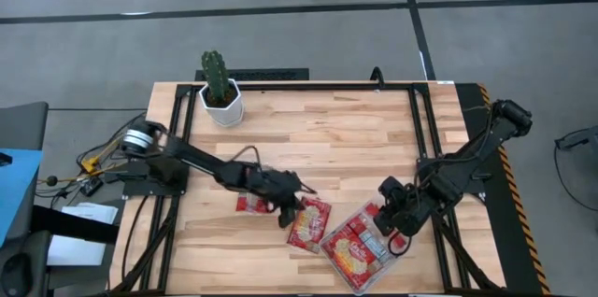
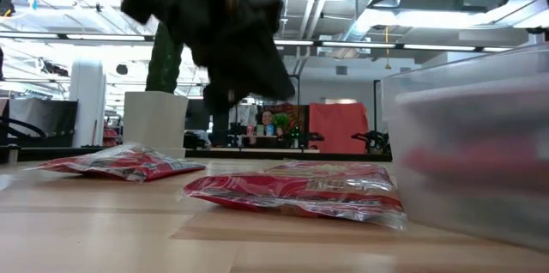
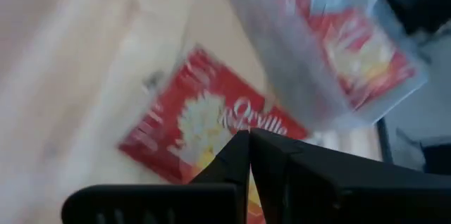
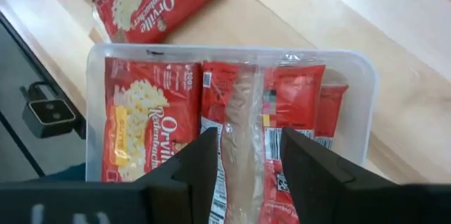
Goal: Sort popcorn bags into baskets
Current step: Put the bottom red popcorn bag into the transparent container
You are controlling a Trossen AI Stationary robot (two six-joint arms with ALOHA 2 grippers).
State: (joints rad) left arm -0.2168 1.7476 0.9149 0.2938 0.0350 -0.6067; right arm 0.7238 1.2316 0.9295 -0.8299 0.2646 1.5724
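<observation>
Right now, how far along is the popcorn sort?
Done: several popcorn bags lie in the clear tray. In hand: the right gripper hangs open over the tray, empty; the left gripper is shut, empty, above a loose red bag beside the tray. Left: that bag and a second loose bag under the left arm.

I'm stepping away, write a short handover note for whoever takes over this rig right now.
Left gripper: shut, empty, over the bag lying beside the tray.
Right gripper: open, empty, above the tray's far end.
Done: several bags lie in the tray.
Left: two bags on the table, the one by the tray and another under the left arm.
The cactus pot stands at the back, clear of the work.
</observation>
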